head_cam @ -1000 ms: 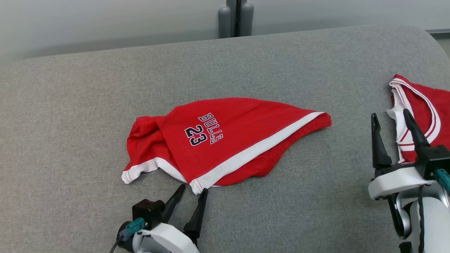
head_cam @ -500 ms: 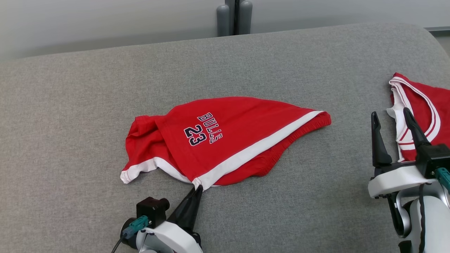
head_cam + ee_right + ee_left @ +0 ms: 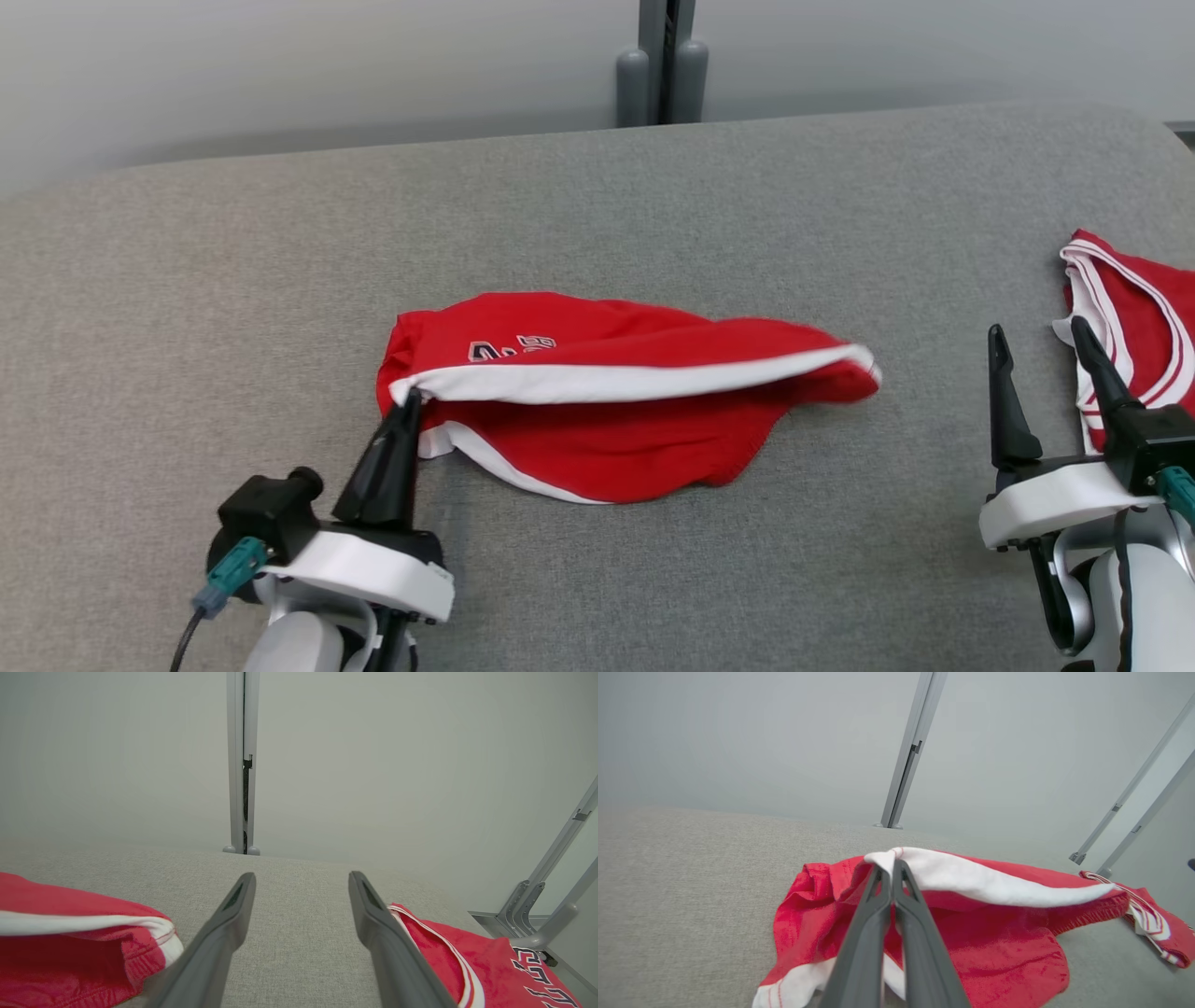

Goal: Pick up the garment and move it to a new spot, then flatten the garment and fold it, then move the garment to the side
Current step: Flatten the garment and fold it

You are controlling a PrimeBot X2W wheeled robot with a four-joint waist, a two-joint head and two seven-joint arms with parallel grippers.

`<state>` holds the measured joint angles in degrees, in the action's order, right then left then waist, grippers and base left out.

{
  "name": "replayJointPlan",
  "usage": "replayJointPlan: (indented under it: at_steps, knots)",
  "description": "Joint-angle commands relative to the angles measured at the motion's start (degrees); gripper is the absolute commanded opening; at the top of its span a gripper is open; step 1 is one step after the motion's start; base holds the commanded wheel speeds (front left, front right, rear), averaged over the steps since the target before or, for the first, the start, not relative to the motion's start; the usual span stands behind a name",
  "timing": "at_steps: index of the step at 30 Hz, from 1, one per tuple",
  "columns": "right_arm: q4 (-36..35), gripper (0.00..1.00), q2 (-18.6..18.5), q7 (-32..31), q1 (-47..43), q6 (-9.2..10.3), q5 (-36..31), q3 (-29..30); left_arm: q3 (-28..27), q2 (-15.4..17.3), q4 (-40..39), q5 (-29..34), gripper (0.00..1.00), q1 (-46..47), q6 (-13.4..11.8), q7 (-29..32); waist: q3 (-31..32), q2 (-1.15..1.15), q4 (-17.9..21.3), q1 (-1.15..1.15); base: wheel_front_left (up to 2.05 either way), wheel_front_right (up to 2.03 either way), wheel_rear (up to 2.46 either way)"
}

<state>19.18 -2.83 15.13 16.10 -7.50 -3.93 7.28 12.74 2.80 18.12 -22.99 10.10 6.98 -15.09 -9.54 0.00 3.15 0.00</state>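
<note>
The garment [image 3: 616, 439] is a pair of red shorts with white trim, lying mid-surface in the head view. My left gripper [image 3: 409, 403] is shut on its white-trimmed corner, and holds that corner raised above the rest of the cloth. In the left wrist view, the fingertips [image 3: 889, 863] pinch the white hem while the garment [image 3: 999, 933] hangs and lies below. The printed lettering is mostly folded out of sight. My right gripper [image 3: 1036, 329] stands open at the right, clear of the shorts. Nothing sits between its fingers [image 3: 302, 875], and the garment's end [image 3: 70, 933] is to their left.
A second red and white jersey [image 3: 1139, 317] lies at the right edge, just beyond my right gripper, also visible as the jersey [image 3: 472, 956]. The grey padded surface [image 3: 653, 187] stretches wide. Metal posts [image 3: 663, 65] stand behind its far edge.
My left gripper has shut on the garment's near white-trimmed corner and carried it up and to the left, turning the top layer over. The head camera shifted. The right gripper stayed open.
</note>
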Motion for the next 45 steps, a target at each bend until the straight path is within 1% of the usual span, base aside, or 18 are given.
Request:
replayJointPlan:
  at_steps: [1, 3, 5, 8, 9, 10, 11, 12, 13, 15, 18, 22, 26, 33, 39, 45]
  knots:
    - [0.33, 1.00, -0.23, -0.01, -0.78, 0.02, 0.49, -0.16, -2.33, 0.23, -0.71, 1.80, 0.00, -0.90, -0.38, -0.08, 1.05, 0.00, -1.01, 0.00, 0.00, 0.00, 0.00]
    - [0.66, 1.00, -0.23, -0.01, -1.21, 0.02, 0.81, -0.64, -4.39, 0.24, -0.65, 3.42, 0.00, -1.35, -0.34, -0.09, 1.58, 0.00, -1.41, 0.00, 0.00, 0.00, 0.00]
    - [0.85, 1.00, -0.24, -0.01, -1.34, 0.02, 1.10, -0.91, -5.20, 0.22, -0.29, 4.03, 0.00, -1.51, -0.25, -0.09, 1.76, 0.00, -1.53, 0.00, 0.00, 0.00, 0.00]
    - [1.34, 1.00, -0.23, -0.01, -1.50, 0.02, 1.73, -1.70, -6.47, 0.21, 1.77, 6.05, 0.00, -1.93, 0.01, -0.09, 2.08, 0.00, -1.70, 0.00, 0.00, 0.00, 0.00]
    - [1.78, 1.00, -0.26, -0.01, -1.83, 0.02, 2.21, -2.18, -7.02, 0.23, 3.70, 7.23, 0.00, -2.10, 0.03, -0.09, 2.25, 0.00, -1.68, 0.00, 0.00, 0.00, 0.00]
    - [2.12, 1.00, -0.23, -0.01, -2.00, 0.02, 2.61, -2.70, -7.40, 0.23, 4.52, 7.18, 0.00, -2.09, 0.05, -0.09, 2.34, 0.00, -1.65, 0.00, 0.00, 0.00, 0.00]
    - [2.38, 1.00, -0.23, -0.01, -2.14, 0.02, 2.75, -3.35, -7.81, 0.28, 5.60, 7.86, 0.42, -2.11, -0.18, -0.09, 2.40, 0.00, -1.55, 0.00, 0.00, 0.00, 0.00]
    - [2.67, 1.00, -0.23, -0.01, -2.36, 0.02, 3.12, -3.90, -8.07, 0.25, 6.59, 8.62, 1.00, -2.08, -0.47, -0.09, 2.48, 0.00, -1.43, 0.00, 0.00, 0.00, 0.00]
    - [2.86, 1.00, -0.25, -0.01, -2.57, 0.02, 3.40, -4.33, -8.71, 0.28, 7.45, 8.92, 1.00, -2.06, -0.98, -0.09, 2.63, 0.00, -1.28, 0.00, 0.00, 0.00, 0.00]
    - [3.00, 1.00, -0.28, -0.01, -2.93, 0.02, 4.15, -5.15, -9.92, 0.26, 8.94, 10.56, 1.00, -2.37, -2.83, -0.09, 3.06, 0.00, -0.94, 0.00, 0.00, 0.00, 0.00]
    - [2.48, 1.00, -0.27, -0.01, -3.98, 0.02, 5.20, -6.23, -11.67, 0.25, 9.37, 12.93, 1.00, -3.13, -5.24, -0.09, 3.98, 0.00, -0.67, 0.00, 0.00, 0.00, 0.00]
    - [1.33, 1.00, -0.28, -0.01, -5.97, 0.02, 6.71, -7.87, -12.82, 0.26, 8.26, 15.04, 1.00, -4.86, -6.73, -0.09, 5.56, 0.00, -0.71, 0.00, 0.00, 0.00, 0.00]
    - [0.71, 1.00, -0.26, -0.01, -8.23, 0.02, 7.96, -9.16, -12.99, 0.25, 7.55, 15.74, 1.00, -6.74, -7.60, -0.09, 7.44, 0.00, -1.12, 0.00, 0.00, 0.00, 0.00]
    - [0.88, 1.00, -0.25, -0.01, -10.94, 0.02, 9.51, -10.43, -12.31, 0.24, 7.11, 16.45, 1.00, -9.40, -8.84, -0.09, 9.62, 0.00, -2.01, 0.00, 0.00, 0.00, 0.00]
    - [1.44, 1.00, -0.26, -0.01, -11.71, 0.02, 9.99, -10.73, -11.83, 0.26, 6.49, 15.91, 1.00, -10.36, -9.33, -0.09, 9.98, 0.00, -2.64, 0.00, 0.00, 0.00, 0.00]
    - [3.72, 1.00, -0.24, -0.01, -11.15, 0.02, 11.06, -13.09, -10.68, 0.25, 7.26, 12.47, 1.00, -9.28, -6.54, -0.09, 8.45, 0.00, -2.84, 0.00, 0.00, 0.00, 0.00]
